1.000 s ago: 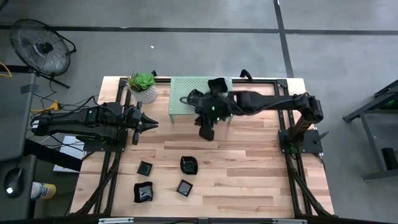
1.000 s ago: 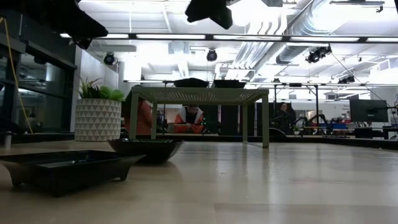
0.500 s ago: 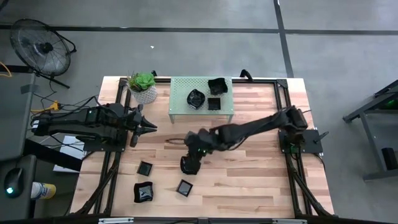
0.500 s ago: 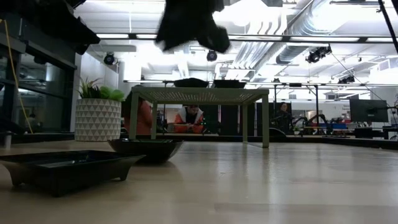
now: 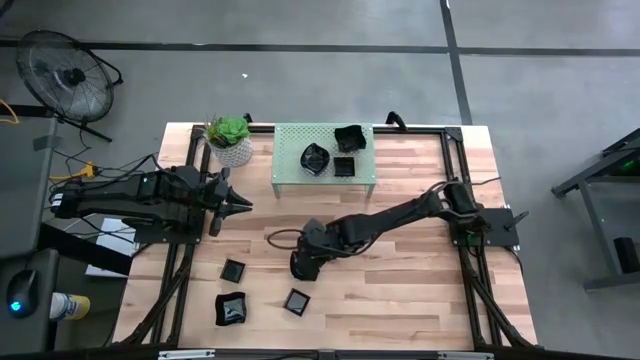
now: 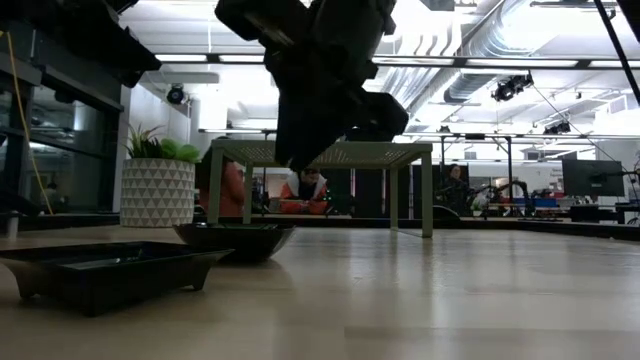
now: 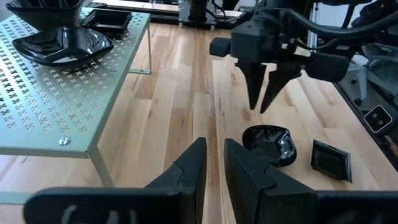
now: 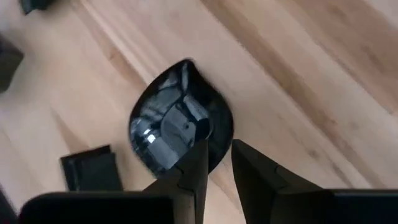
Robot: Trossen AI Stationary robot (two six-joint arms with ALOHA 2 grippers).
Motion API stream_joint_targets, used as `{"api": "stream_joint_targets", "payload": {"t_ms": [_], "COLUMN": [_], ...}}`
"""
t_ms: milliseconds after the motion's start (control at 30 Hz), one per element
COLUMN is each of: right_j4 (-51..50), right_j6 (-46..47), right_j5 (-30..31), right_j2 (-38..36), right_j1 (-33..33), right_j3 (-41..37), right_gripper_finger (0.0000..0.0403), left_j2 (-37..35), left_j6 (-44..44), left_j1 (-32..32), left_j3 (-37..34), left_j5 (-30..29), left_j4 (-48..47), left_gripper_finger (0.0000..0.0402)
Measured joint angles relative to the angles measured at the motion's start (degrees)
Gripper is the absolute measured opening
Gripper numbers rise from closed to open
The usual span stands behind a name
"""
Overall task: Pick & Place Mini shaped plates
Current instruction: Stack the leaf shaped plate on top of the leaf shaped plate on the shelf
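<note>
Since a second ago, your right gripper [image 7: 266,107] has swung off the green shelf [image 5: 290,165] and down over the rounded plate [image 5: 303,265] on the table [image 5: 400,290], jaws slightly parted above its rim, grasping nothing. Three plates [image 5: 334,154] sit on the shelf. Your left gripper [image 5: 240,202] waits near the plant [image 5: 230,138], jaws nearly closed, empty.

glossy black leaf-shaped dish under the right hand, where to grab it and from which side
Pinch the raised rim of the glossy black leaf-shaped dish from straight above, one finger inside and one outside. It lies flat on the wooden table, so only its upturned edge offers purchase. The right hand hangs above it.
</note>
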Motion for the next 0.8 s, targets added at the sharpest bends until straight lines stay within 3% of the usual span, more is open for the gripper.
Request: {"api": "stream_joint_targets", "payload": {"t_ms": [433,800], "right_j4": [-4.3,-3.4], "right_j6": [7.4,8.3], "right_j5": [5.7,4.5], "right_j2": [0.7,2.0], "right_j1": [1.6,2.6], "right_j3": [0.0,0.0], "right_gripper_finger": [0.0158,0.0166], "left_j2": [0.0,0.0], "left_j6": [0.0,0.0], "left_j1": [0.0,0.0], "left_j3": [0.0,0.0], "left_j5": [0.0,0.0], "left_j4": [-0.5,-0.8], "left_gripper_finger": [0.0053,0.0053]}}
